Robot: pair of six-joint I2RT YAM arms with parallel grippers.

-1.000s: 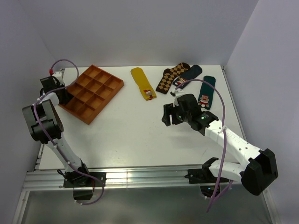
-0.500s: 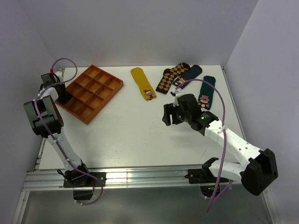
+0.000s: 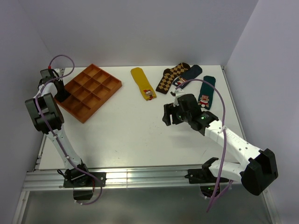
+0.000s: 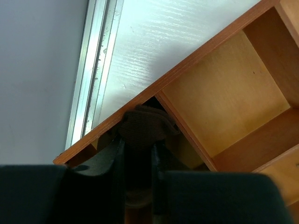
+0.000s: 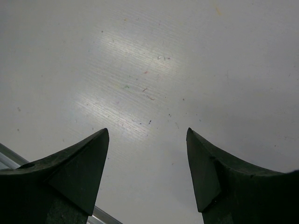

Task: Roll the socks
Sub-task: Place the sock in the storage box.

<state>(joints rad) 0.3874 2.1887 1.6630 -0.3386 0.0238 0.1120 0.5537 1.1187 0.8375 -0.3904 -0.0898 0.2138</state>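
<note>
Brown fabric, the sock (image 4: 142, 125), is seen bunched in a corner cell of the wooden tray (image 4: 196, 56), pressed into the angle where two walls meet. It is clamped between the nearly closed fingers of the left claw (image 4: 137, 145). The claw is lowered into that cell, at the tray's end nearest the left edge of the worktop (image 3: 131, 135), presumably so that the bundle can be let go inside the walls, which would keep it from unrolling. How tightly it is rolled cannot be told, since little of it shows. The right claw (image 5: 147, 133) is held with its jaws wide apart over bare worktop, with nothing between them. It is judged to be parked there in front of the remaining socks, ready for the next one. A yellow sock (image 3: 142, 83), a diamond sock (image 3: 170, 77) and two dark socks (image 3: 190, 73) are laid flat along the far side, well apart from the tray.
</note>
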